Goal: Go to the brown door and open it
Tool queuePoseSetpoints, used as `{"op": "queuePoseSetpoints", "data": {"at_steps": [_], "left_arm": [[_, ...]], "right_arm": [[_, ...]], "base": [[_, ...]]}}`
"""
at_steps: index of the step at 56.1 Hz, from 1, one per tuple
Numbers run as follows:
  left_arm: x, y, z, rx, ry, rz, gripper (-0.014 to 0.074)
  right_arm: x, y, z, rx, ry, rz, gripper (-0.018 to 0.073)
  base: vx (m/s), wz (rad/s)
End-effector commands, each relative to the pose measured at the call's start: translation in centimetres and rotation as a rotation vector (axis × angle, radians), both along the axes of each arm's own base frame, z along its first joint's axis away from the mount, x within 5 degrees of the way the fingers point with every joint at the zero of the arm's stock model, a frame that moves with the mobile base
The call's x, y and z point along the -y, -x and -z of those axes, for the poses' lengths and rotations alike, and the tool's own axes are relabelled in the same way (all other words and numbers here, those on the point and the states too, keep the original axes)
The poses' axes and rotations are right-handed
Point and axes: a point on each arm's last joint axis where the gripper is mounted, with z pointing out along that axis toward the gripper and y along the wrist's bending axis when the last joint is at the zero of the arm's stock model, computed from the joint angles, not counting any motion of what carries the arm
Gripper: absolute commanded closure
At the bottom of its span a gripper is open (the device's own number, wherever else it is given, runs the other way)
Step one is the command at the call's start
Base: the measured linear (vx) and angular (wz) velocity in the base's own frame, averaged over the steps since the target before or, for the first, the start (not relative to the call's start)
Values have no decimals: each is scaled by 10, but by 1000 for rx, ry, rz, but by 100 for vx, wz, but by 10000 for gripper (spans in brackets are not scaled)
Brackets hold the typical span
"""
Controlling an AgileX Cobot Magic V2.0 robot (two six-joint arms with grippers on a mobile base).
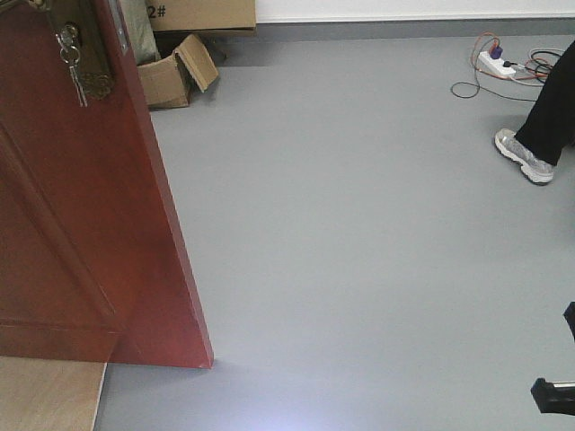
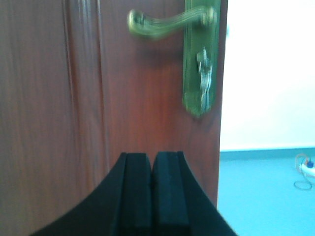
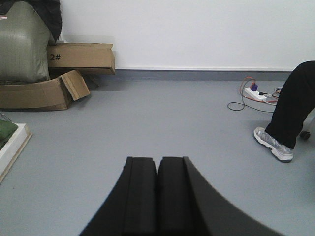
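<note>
The brown door (image 1: 81, 224) stands at the left of the front view, swung partly open, its free edge running down to the grey floor. Keys (image 1: 72, 67) hang from its brass lock plate (image 1: 85, 54). In the left wrist view the door (image 2: 98, 98) fills the left and middle of the frame; the brass lever handle (image 2: 167, 22) and lock plate with keys (image 2: 202, 64) sit above and right of my left gripper (image 2: 152, 160), which is shut and empty, close to the door face. My right gripper (image 3: 157, 164) is shut and empty, pointing over open floor.
Cardboard boxes (image 1: 180, 72) lie behind the door by the wall, also in the right wrist view (image 3: 54, 78). A person's leg and shoe (image 1: 530, 148) stand at the right. A power strip with cables (image 1: 503, 63) lies near the wall. A pale wooden board (image 1: 45, 395) lies at the door's foot.
</note>
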Motion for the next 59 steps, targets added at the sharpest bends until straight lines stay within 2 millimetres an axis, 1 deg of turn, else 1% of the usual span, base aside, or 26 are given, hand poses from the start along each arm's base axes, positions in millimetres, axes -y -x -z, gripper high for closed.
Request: {"op": "queuePoseSetpoints", "data": {"at_steps": [1,16,59], "left_arm": [[0,6,-10,81,-4,2,600],[-1,4,-5,38,3,-19,600],[-1,4,-5,39,3,-19,600]], "right_arm": [[0,-1,-7,91,11,2,559],[0,-1,-7,91,11,2,559],[0,-1,-7,91,11,2,559]], "base": [[0,0],[0,0],[0,0]]}}
